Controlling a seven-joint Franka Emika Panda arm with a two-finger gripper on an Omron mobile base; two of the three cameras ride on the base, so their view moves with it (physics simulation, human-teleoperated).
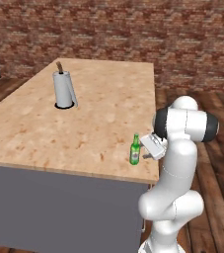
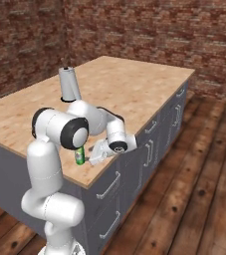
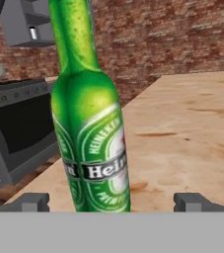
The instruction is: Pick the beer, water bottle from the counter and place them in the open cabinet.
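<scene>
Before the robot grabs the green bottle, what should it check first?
1. Gripper open wide: ok.
2. Beer bottle standing upright on the counter: ok.
3. Bottle between the two fingertips: not yet, it stands just ahead of them, nearer the left one in the hand view.
4. Fingers touching the bottle: not yet, a gap shows on each side.
5. Paper-towel roll out of the way: ok, far across the counter.
6. Where the water bottle and open cabinet are: cannot tell.

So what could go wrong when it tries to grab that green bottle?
The bottle stands upright near the counter's front edge, so a bump could tip it off. The open pincer has the bottle left of centre just ahead of its tips; one tip may touch first and push it over.
</scene>
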